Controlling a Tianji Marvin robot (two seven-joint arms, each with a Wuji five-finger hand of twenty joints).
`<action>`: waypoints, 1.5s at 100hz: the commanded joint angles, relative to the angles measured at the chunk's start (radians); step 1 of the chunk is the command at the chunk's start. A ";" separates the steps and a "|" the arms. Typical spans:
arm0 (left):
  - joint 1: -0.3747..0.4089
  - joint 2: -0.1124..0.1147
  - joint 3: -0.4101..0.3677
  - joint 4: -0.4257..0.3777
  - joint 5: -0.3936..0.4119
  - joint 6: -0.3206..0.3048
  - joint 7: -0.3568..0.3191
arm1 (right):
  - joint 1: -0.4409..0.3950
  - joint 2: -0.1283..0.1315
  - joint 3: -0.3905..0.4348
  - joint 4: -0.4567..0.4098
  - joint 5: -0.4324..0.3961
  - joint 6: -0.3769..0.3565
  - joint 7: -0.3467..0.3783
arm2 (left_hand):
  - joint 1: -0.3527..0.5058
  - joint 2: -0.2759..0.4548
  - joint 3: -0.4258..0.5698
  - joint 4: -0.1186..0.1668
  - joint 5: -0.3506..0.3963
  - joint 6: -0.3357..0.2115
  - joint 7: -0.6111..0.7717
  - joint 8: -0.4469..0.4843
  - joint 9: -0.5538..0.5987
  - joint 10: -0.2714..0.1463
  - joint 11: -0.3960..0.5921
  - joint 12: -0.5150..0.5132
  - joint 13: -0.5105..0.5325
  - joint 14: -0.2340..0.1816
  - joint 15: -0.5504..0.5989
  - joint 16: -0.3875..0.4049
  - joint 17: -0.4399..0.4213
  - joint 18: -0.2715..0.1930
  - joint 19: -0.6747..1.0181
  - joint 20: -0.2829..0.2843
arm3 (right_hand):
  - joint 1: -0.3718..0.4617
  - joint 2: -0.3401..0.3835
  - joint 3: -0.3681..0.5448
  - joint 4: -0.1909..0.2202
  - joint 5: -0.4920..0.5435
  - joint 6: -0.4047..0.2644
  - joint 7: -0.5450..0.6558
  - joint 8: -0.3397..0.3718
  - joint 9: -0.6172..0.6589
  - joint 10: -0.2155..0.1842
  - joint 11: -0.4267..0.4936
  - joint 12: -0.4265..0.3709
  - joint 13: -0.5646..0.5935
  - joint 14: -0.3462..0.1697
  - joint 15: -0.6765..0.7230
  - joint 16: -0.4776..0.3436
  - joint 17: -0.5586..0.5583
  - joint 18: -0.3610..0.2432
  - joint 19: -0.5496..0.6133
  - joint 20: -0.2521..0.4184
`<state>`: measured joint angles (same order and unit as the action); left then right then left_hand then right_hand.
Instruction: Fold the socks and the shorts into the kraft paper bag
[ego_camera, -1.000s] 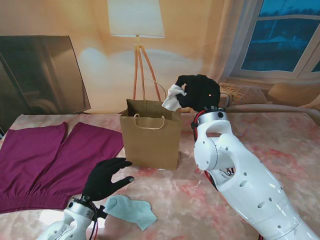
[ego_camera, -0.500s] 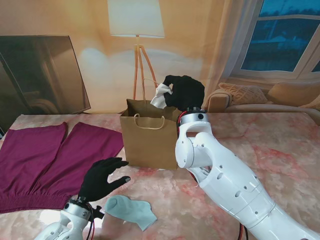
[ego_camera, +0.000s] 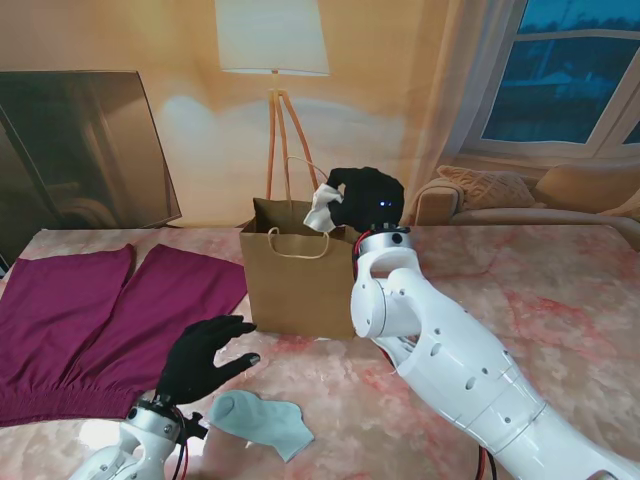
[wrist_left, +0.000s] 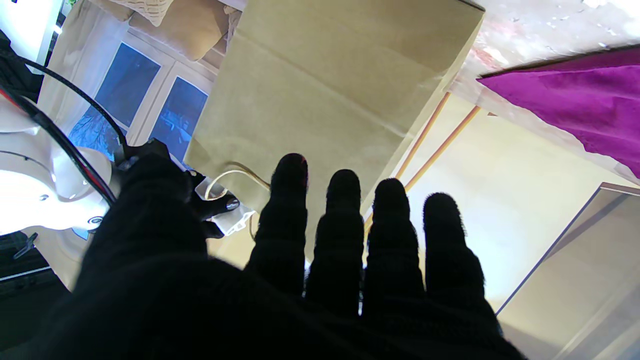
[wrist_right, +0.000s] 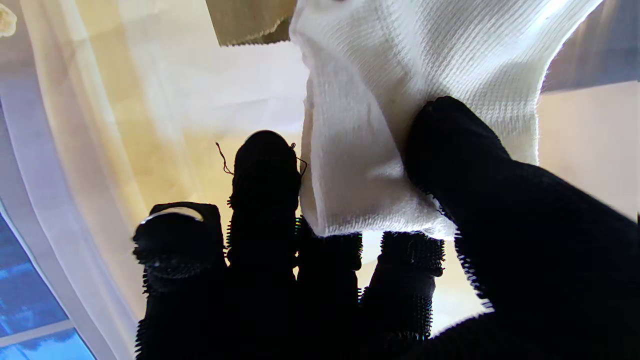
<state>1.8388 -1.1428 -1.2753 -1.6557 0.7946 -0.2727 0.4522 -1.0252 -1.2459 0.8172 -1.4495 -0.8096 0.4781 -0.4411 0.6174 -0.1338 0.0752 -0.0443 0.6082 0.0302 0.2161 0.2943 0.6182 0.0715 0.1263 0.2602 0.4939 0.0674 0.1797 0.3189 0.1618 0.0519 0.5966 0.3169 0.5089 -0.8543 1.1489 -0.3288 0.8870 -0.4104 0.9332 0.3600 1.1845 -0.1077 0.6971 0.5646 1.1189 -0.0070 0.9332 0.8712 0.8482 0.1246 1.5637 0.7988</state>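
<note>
The kraft paper bag (ego_camera: 300, 280) stands upright mid-table, mouth open. My right hand (ego_camera: 368, 198), in a black glove, hovers over the bag's right rim, shut on a white sock (ego_camera: 322, 208) that hangs just above the opening. The right wrist view shows the white sock (wrist_right: 395, 115) pinched between thumb and fingers, with the bag's rim (wrist_right: 250, 20) beyond it. My left hand (ego_camera: 205, 358) is open, fingers spread, nearer to me and left of the bag. A light blue sock (ego_camera: 262, 422) lies flat beside it. Magenta shorts (ego_camera: 90, 325) lie spread at the left.
A floor lamp (ego_camera: 272, 60) stands behind the bag. A dark screen (ego_camera: 80, 150) leans at the back left, a sofa (ego_camera: 540, 195) at the back right. My right forearm (ego_camera: 450, 360) crosses the table right of the bag.
My right hand has carried the white sock leftward and lowered it toward the bag's mouth. My left hand stayed almost still beside the blue sock.
</note>
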 joint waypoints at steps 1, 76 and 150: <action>0.002 -0.002 0.001 -0.001 -0.005 -0.005 -0.002 | -0.006 -0.002 -0.003 -0.003 -0.007 -0.007 0.008 | 0.001 0.021 -0.022 0.065 0.018 -0.006 0.001 0.006 -0.039 0.010 -0.016 0.004 -0.023 -0.010 -0.015 -0.004 -0.008 -0.008 -0.007 -0.008 | 0.047 0.070 0.016 0.011 0.019 -0.026 0.059 0.003 -0.021 -0.009 0.019 -0.011 -0.023 -0.010 0.008 0.016 -0.001 -0.036 0.057 -0.002; -0.003 -0.001 0.003 0.007 -0.002 -0.008 0.002 | 0.022 0.043 -0.055 0.002 -0.084 -0.036 0.161 | 0.001 0.019 -0.022 0.065 0.017 -0.006 0.000 0.006 -0.039 0.012 -0.016 0.003 -0.024 -0.009 -0.015 -0.003 -0.009 -0.008 -0.008 -0.009 | 0.006 0.054 0.006 -0.001 0.009 -0.012 0.053 -0.017 -0.040 -0.012 0.009 -0.019 -0.050 -0.003 -0.037 -0.003 -0.036 -0.022 0.019 -0.008; -0.005 -0.002 0.008 0.015 -0.001 -0.009 0.008 | -0.015 0.079 -0.008 -0.069 -0.126 -0.049 0.264 | 0.001 0.016 -0.019 0.065 0.016 -0.007 0.001 0.006 -0.041 0.012 -0.017 0.003 -0.026 -0.008 -0.016 -0.004 -0.010 -0.007 -0.011 -0.010 | -0.230 0.134 -0.119 0.171 -0.252 0.239 -0.402 0.074 -0.393 0.012 -0.133 -0.142 -0.281 0.011 -0.325 -0.116 -0.242 -0.002 -0.165 0.042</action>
<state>1.8325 -1.1429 -1.2695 -1.6403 0.7961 -0.2771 0.4603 -1.0351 -1.1707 0.8093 -1.5116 -0.9296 0.4334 -0.1761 0.6174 -0.1338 0.0752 -0.0443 0.6082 0.0302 0.2161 0.2944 0.6182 0.0715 0.1263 0.2602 0.4939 0.0674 0.1796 0.3189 0.1613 0.0519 0.5950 0.3169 0.3073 -0.7308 1.0450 -0.2207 0.6672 -0.1846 0.5491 0.4407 0.8327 -0.1027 0.5759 0.4345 0.8742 -0.0021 0.6251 0.7763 0.6220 0.1240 1.4094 0.7988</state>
